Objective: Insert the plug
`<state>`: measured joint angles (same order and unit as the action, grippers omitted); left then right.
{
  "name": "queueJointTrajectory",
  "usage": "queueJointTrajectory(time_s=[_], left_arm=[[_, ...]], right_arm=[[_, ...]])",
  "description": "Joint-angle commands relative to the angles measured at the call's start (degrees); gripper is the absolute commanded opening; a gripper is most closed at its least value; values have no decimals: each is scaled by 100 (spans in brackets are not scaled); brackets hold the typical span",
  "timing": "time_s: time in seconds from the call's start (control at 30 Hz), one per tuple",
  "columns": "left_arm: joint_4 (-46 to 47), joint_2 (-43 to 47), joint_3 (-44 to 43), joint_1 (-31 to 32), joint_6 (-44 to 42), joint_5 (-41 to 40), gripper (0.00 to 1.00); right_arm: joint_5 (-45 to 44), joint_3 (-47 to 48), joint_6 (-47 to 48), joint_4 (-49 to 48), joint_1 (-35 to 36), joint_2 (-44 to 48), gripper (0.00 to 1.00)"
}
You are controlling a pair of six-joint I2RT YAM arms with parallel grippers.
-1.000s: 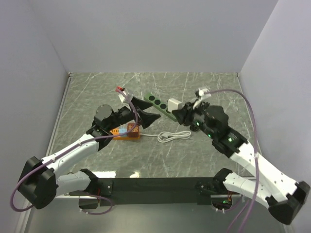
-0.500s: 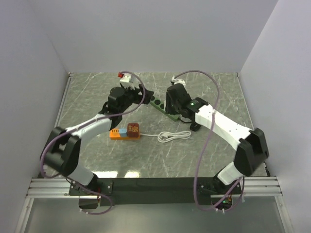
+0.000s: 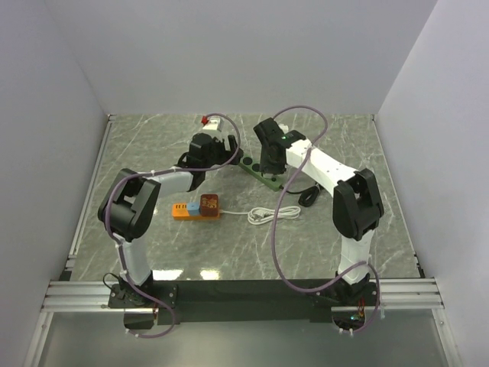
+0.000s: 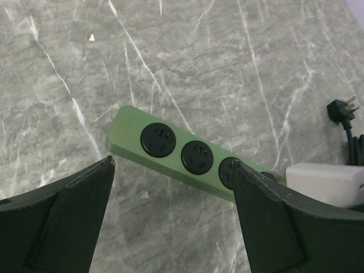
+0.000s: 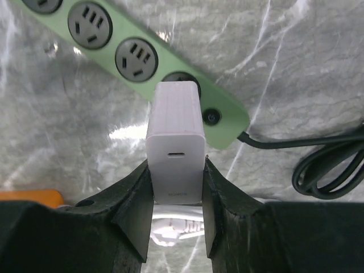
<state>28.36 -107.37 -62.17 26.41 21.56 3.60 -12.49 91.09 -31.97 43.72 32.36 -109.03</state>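
Note:
A green power strip (image 3: 249,164) lies at the back middle of the table, with four free sockets in the left wrist view (image 4: 187,165). A white plug (image 5: 175,142), a boxy charger, is held above the fourth socket near the strip's (image 5: 142,57) cord end. My right gripper (image 5: 177,165) is shut on the plug's sides. The prongs are hidden. My left gripper (image 4: 172,165) hovers open above the strip's free end, holding nothing. The plug (image 4: 324,183) shows at the right edge there. From above, the left gripper (image 3: 226,153) and right gripper (image 3: 269,170) flank the strip.
An orange block (image 3: 195,208) with small pieces on it lies in front of the strip. A coiled white cable (image 3: 275,214) rests to its right. The strip's black cord (image 3: 308,196) coils at the right, ending in a black plug (image 4: 341,108). Grey walls enclose the table.
Both arms have come down lower over the table. The left gripper has moved back, to the strip's free end. The right gripper stays shut on the white plug at the strip.

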Motion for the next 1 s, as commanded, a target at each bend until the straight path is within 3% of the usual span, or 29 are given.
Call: queueJointTrajectory(time_s=[0.0,0.17,0.4,0.5,0.73,0.97], left_arm=[[91,-91,-243,-13,-144,-131,89],[100,-91,-173,-13,-82,-52,89],[47,190,-50,-22,-161,-70,89],[29,287,21,-22,-179,-96,89],[-23,331,74,-31,-170,-70,89],[-111,226,-5,-40,-179,-61,89]], right_arm=[[-183,629,-459,374,-28,-100,0],[-139,534,-793,32,59,-136,0],[-1614,454,-1627,777,183,-145,0],[-1800,331,-2085,910,209,-74,0],[-1695,901,-2753,1366,350,-337,0],[-957,936,-3254,690,455,-197,0]])
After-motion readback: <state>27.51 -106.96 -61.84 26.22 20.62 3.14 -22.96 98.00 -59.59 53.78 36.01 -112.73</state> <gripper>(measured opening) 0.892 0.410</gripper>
